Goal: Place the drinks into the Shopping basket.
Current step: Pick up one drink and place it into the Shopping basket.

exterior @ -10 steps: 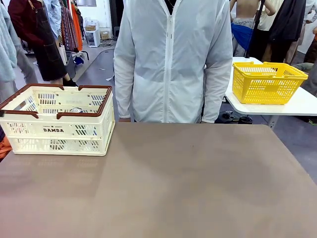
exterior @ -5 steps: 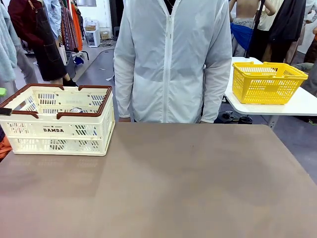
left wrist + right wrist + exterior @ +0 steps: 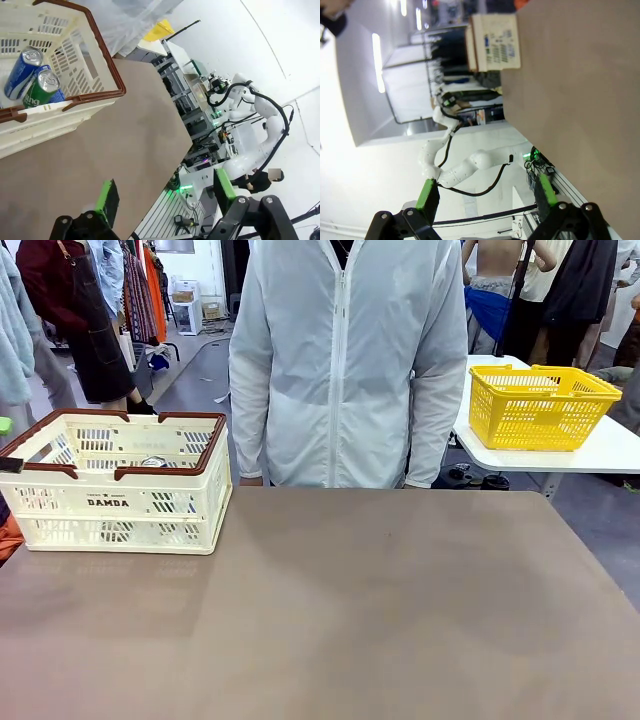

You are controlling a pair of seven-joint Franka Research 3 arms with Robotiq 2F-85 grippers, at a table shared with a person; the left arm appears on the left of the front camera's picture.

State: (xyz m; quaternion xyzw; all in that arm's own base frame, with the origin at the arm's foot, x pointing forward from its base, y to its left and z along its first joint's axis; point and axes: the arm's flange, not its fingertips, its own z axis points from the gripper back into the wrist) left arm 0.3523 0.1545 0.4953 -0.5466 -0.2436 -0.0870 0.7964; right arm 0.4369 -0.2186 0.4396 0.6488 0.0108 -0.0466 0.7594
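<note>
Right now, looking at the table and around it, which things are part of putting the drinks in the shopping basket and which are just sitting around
Part of the job:
- Shopping basket, cream with a brown rim, at the table's left
- two blue cans standing inside it
- green can standing beside the blue ones

Just lying about:
- yellow mesh basket on the white side table
- the person's white jacket, at the far edge

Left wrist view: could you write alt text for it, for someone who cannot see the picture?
A cream slotted Shopping basket with a brown rim sits on a brown table, holding two blue cans and a green can standing close together. At the bottom edge, the left gripper stands open and empty, its green-padded fingers apart.
</note>
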